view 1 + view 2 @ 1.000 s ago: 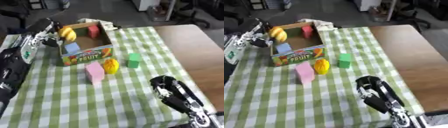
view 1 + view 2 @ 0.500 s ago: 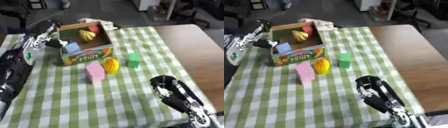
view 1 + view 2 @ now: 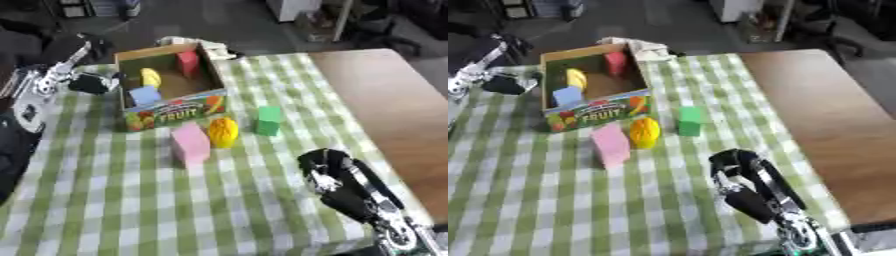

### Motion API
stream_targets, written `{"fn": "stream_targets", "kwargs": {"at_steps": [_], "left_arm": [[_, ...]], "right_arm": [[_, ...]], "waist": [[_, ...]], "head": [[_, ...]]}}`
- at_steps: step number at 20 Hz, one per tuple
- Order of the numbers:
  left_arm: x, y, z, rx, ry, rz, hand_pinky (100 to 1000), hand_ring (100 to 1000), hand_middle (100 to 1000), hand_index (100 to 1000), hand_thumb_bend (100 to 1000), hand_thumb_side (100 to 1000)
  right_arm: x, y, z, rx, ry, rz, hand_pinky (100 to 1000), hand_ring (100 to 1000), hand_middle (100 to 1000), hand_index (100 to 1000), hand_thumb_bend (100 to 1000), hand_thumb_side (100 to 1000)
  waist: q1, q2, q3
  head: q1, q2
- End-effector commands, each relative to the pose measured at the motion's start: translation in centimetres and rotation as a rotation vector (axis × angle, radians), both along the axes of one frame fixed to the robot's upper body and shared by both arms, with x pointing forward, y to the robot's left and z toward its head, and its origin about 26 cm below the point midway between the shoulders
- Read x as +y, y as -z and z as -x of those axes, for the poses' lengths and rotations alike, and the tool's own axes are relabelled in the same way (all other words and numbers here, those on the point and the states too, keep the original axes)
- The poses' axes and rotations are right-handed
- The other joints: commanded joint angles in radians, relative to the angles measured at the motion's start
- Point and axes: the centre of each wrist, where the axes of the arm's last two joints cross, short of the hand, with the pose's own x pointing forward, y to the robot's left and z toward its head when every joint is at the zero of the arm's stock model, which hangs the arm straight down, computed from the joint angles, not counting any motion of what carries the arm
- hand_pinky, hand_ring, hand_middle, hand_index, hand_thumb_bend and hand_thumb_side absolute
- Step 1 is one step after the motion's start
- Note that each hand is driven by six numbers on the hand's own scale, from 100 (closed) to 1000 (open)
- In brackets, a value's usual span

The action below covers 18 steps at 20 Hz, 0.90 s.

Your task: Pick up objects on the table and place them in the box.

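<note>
An open cardboard fruit box (image 3: 172,109) stands at the back left of the green checked cloth. Inside it lie a yellow banana (image 3: 151,78), a red block (image 3: 188,62) and a blue block (image 3: 144,95). In front of the box stand a pink block (image 3: 190,144), a yellow-orange fruit (image 3: 222,132) and a green block (image 3: 268,120). My left hand (image 3: 90,83) hovers just left of the box, open and holding nothing. My right hand (image 3: 336,176) rests open at the lower right, fingers up, away from the objects.
A bare wooden tabletop (image 3: 389,102) adjoins the cloth on the right. A white crumpled cloth (image 3: 187,42) lies behind the box. Chairs and dark floor show beyond the far edge.
My left hand held the banana above the box, let it drop inside, and has drawn back to the left of the box. The right hand has stayed put.
</note>
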Motion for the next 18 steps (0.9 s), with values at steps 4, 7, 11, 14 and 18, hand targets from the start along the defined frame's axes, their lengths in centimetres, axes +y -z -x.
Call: {"fn": "stream_targets", "kwargs": {"at_steps": [4, 7, 11, 14, 18], "left_arm": [[-0.1, -4.0, 4.9, -0.072, 0.125, 0.171, 626, 637, 633, 817, 164, 375], [-0.9, -3.1, 7.1, -0.027, 0.173, 0.314, 619, 634, 626, 810, 122, 416], [-1.6, -1.1, 9.8, 0.021, 0.192, 0.468, 610, 632, 622, 805, 100, 468], [-1.7, 0.4, 11.5, 0.041, 0.168, 0.566, 601, 626, 614, 798, 100, 499], [-1.6, 2.6, 13.7, 0.065, 0.107, 0.688, 589, 616, 602, 788, 100, 558]], "right_arm": [[-1.7, -4.0, -0.9, -0.124, -0.015, 0.109, 672, 741, 589, 715, 100, 439], [-2.9, -6.5, -1.7, -0.182, -0.025, 0.219, 681, 746, 600, 731, 100, 387], [-4.4, -9.0, -3.3, -0.212, -0.039, 0.388, 696, 777, 647, 771, 100, 336], [-5.2, -9.7, -4.9, -0.188, -0.052, 0.487, 721, 825, 718, 811, 100, 361], [-5.7, -9.7, -7.7, -0.126, -0.112, 0.608, 765, 890, 795, 868, 100, 436]], "waist": [[-0.004, -0.012, 0.017], [-0.008, -0.015, 0.031], [-0.01, -0.019, 0.047], [-0.007, -0.023, 0.058], [-0.001, -0.027, 0.073]], "head": [[-0.015, 0.004], [-0.021, 0.004], [-0.035, 0.004], [-0.046, 0.004], [-0.06, 0.004]]}}
